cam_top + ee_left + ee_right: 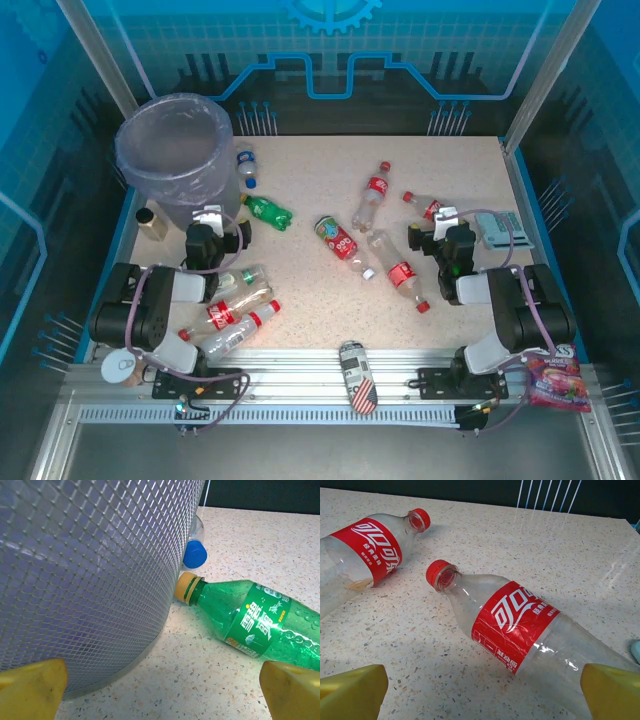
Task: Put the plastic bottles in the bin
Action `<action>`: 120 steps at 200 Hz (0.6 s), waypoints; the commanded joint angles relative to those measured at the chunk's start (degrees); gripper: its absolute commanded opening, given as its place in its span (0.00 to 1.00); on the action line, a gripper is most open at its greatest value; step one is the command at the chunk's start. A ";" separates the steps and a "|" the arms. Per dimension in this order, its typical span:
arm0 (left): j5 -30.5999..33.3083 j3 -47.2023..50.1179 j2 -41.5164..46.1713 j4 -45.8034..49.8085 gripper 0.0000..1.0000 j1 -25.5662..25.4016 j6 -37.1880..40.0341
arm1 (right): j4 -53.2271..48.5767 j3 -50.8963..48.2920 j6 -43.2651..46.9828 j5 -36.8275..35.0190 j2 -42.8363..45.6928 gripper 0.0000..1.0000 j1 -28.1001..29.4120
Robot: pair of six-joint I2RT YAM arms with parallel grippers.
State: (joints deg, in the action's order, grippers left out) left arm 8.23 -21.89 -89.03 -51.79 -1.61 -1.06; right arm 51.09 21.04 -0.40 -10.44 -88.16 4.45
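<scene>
The left claw (162, 689) and right claw (482, 690) are seen open. The red-labelled bottle (515, 625) is judged light, slippery, crushable; the labelled middle should be gripped.

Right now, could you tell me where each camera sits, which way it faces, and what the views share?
Top external: above and behind the arms, looking down at the table, bin and bottles; left arm and right arm show.
Left wrist: low over the table, facing the bin's wall and a green bottle; its yellow fingertips show.
Right wrist: low, facing two red bottles; its fingertips show.
Shared: top and left wrist both show the bin and green bottle.
</scene>
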 commanded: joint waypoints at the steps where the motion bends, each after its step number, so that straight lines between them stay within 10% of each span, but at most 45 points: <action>1: -0.32 0.10 -0.09 -1.82 0.99 0.42 1.02 | 2.06 0.85 0.29 -0.38 -0.35 1.00 0.52; 120: -0.53 0.06 -0.09 -1.64 0.99 0.47 0.88 | 1.60 1.13 0.05 -0.16 -0.35 1.00 0.41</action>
State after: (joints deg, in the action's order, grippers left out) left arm 8.23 -21.89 -89.03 -51.79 -1.61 -1.08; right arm 51.09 21.04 -0.40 -10.44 -88.16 4.45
